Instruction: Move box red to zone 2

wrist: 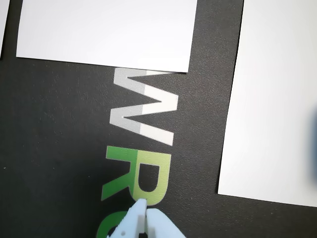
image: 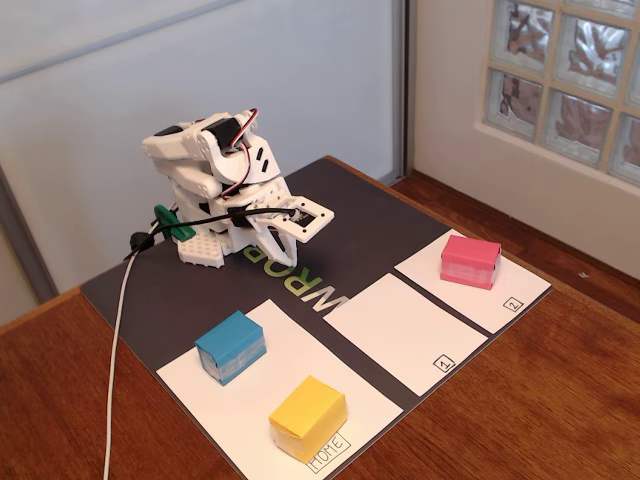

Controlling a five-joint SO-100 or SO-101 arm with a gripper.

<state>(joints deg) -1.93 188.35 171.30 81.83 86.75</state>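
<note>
The red box [image: 470,261] stands on the white sheet marked 2 [image: 500,296] at the right of the fixed view. The white arm is folded back at the rear of the dark mat, and my gripper [image: 275,243] points down at the mat, far from the red box. In the wrist view my gripper [wrist: 144,210] shows at the bottom edge with its pale jaws closed together and nothing between them, above the green lettering [wrist: 136,173]. The red box is out of the wrist view.
A blue box [image: 231,346] and a yellow box [image: 308,416] stand on the HOME sheet [image: 205,390] at the front left. The sheet marked 1 [image: 400,330] lies in the middle. A white cable [image: 115,350] runs down the left. The wooden table [image: 560,400] surrounds the mat.
</note>
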